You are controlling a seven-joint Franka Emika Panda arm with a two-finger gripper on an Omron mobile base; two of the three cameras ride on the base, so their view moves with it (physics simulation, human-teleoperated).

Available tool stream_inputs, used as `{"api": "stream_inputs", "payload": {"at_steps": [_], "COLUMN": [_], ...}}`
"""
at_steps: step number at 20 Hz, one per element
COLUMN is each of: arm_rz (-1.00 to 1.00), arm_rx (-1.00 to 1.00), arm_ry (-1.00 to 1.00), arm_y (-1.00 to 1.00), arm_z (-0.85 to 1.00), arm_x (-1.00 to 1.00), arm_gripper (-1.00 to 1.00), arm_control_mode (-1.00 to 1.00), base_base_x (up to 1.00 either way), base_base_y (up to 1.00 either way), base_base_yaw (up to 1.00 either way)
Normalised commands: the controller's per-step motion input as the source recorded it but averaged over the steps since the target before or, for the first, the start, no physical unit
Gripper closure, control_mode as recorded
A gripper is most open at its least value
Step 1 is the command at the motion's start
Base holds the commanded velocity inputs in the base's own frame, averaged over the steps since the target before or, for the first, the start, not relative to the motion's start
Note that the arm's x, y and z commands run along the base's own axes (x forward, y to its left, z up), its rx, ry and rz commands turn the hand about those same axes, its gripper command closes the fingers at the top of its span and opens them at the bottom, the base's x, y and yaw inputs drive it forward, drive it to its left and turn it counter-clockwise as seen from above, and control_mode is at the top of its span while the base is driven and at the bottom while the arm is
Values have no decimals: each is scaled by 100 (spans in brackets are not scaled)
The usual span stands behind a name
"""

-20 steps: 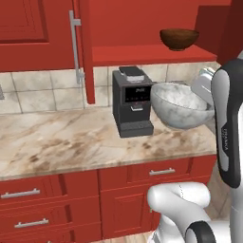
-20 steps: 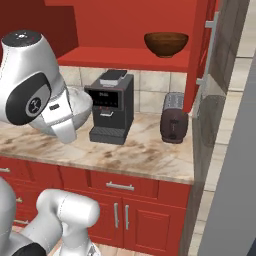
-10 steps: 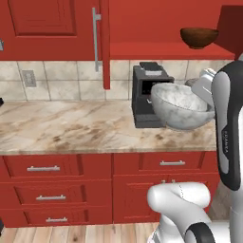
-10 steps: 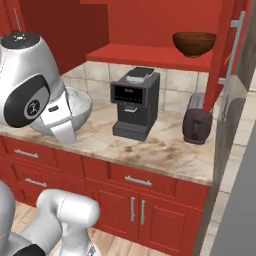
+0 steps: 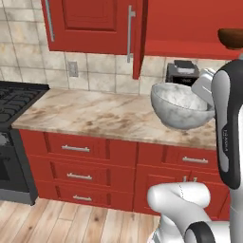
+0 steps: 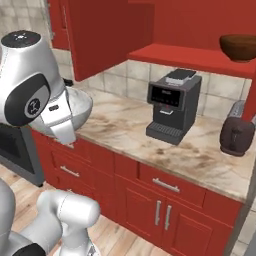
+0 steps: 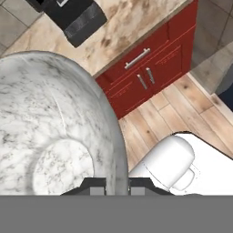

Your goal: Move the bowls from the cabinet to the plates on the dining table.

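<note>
Marbled bowl (image 5: 181,107) aloft over the kitchen tabletop (image 5: 95,114), its rim pinched in the pincer (image 7: 117,185).

The arm's white wrist covers the bowl's far rim in the left base view and most of its body in the right base view, where just a grey-white sliver (image 6: 80,105) shows. In the hand view, veined grey marbling and a round flat bottom show inside it, the rim passing between the two finger tips. The dark brown bowl (image 6: 239,47) sits on the red cabinet's shelf (image 6: 190,56), cut off at the frame edge. Below stand a coffee machine (image 6: 171,105) and a toaster (image 6: 237,135).
</note>
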Motion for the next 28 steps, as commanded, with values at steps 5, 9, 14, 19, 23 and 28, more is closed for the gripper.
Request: {"api": "stream_inputs", "payload": {"at_steps": [5,9,14,19,23,28], "arm_rz": [0,0,0,0,0,0], "arm_rx": [0,0,0,0,0,0], "arm_ry": [0,0,0,0,0,0], "arm_y": [0,0,0,0,0,0], "arm_z": [0,0,0,0,0,0], "arm_x": [0,0,0,0,0,0], "arm_gripper": [100,100,100,100,100,100], "arm_control_mode": [100,100,100,100,100,100], "base_base_x": [-32,-4,0,0,0,0], "base_base_y": [52,63,63,63,55,56], "base_base_yaw": [47,54,55,55,55,52]}}
